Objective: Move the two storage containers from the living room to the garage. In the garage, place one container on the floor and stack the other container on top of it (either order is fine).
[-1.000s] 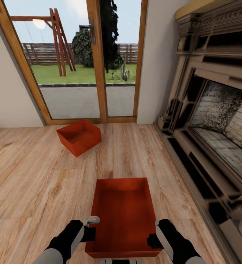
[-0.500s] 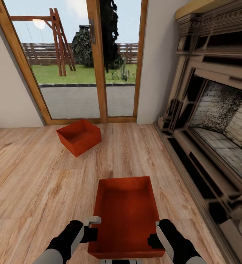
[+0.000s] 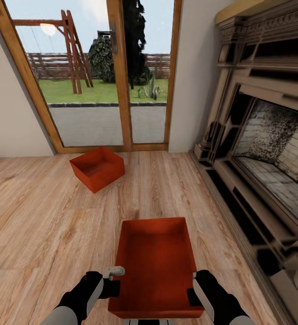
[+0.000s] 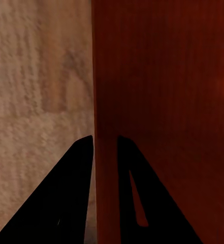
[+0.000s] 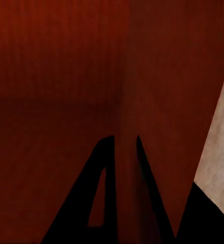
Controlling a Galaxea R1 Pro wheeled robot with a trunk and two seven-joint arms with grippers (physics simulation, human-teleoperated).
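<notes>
The robot stood in the living room, gripping the near bin [image 3: 155, 266] by both long walls; the step in hand looked like the pick-up before the trip to the garage. The left gripper [image 3: 114, 282] and the right gripper [image 3: 194, 289] each had jaws nearly closed, pinching a thin wall. The second bin [image 3: 97, 168] sat on the wood floor [image 3: 40, 216] well apart, near the glass doors [image 3: 99, 76], with the fireplace [image 3: 266, 149] to the right. Next would likely come a level lift, both arms rising together so the bin would not twist. The left wrist view showed one finger [image 4: 66, 203] outside the wall and one inside, which the head view could not resolve.
</notes>
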